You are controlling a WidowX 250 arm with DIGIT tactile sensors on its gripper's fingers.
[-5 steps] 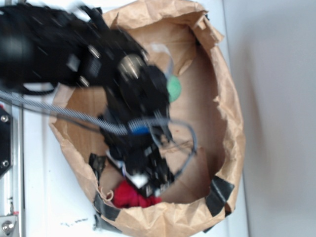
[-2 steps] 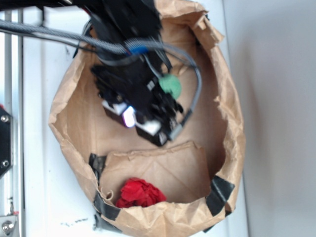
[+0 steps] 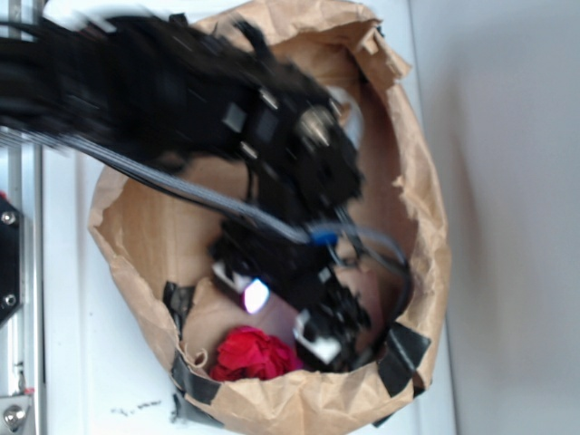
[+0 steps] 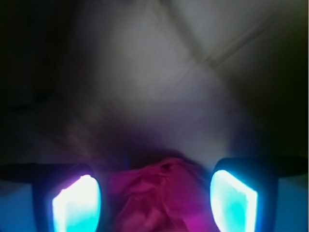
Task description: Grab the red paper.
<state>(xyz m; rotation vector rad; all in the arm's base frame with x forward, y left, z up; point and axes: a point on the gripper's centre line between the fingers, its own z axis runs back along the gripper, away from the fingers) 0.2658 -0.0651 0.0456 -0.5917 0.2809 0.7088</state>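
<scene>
The red paper [image 3: 252, 355], a crumpled bright red wad, lies at the near inner wall of the brown paper bag [image 3: 426, 227]. My gripper [image 3: 288, 319] hangs inside the bag just above and right of the wad, blurred by motion, with its lit fingers [image 3: 256, 294] spread apart. In the wrist view the red paper [image 4: 159, 198] shows as a magenta wad low in the frame. It sits between the two glowing pads [image 4: 77, 205], with a gap on each side. The gripper [image 4: 154, 205] is open and touches nothing that I can see.
The bag's crumpled rim rings the work area, with black tape patches [image 3: 403, 355] at its near edge. The black arm and grey cable [image 3: 181, 186] cover the middle of the bag. The bag sits on a white surface [image 3: 72, 362] beside a metal rail [image 3: 11, 272].
The gripper was low over the red paper a second ago, swung up to the bag's far middle, and has now come back down beside the wad, which has not moved.
</scene>
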